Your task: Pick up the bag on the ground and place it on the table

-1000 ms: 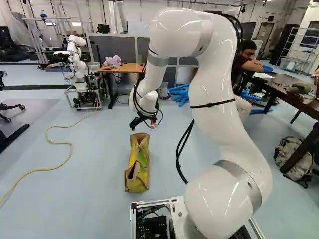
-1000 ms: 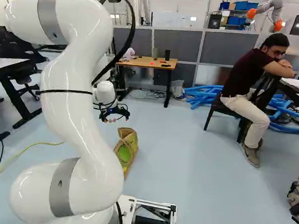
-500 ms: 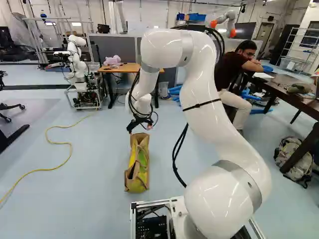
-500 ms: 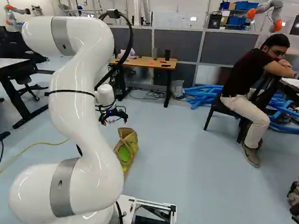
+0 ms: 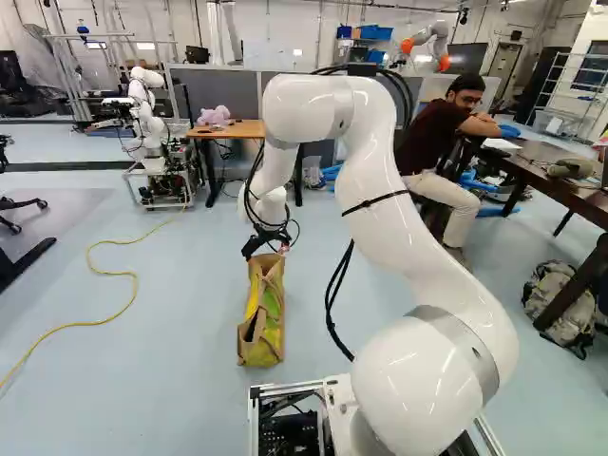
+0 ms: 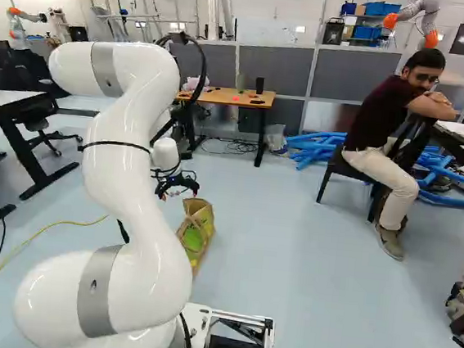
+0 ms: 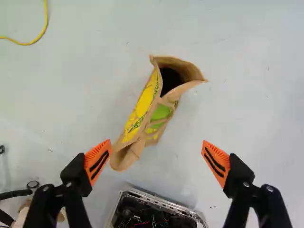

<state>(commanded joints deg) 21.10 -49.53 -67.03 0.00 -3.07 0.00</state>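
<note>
My gripper (image 5: 268, 249) hangs just over the far end of the brown paper bag (image 5: 261, 318) in the left base view. In the wrist view the bag (image 7: 152, 111) lies on the floor ahead of the gripper (image 7: 156, 159), its yellow and green printed side showing and its dark mouth open. The two orange-padded fingers stand wide open with nothing gripped; one fingertip overlaps the edge of the bag's end in this view, and whether it touches cannot be told. A wooden-topped table (image 6: 231, 97) stands farther back, bearing a few small objects.
Another robot (image 5: 147, 123) stands at the far left of the left base view. A yellow cable (image 5: 123, 274) runs over the floor. A dark table (image 5: 570, 190), a camouflage backpack (image 5: 560, 304) and a seated person are at the right. Blue tubes (image 6: 313, 145) lie beyond.
The arm has drawn back and lowered, bringing the gripper down toward the bag. The bag and the base have not moved. The gripper remains open.
</note>
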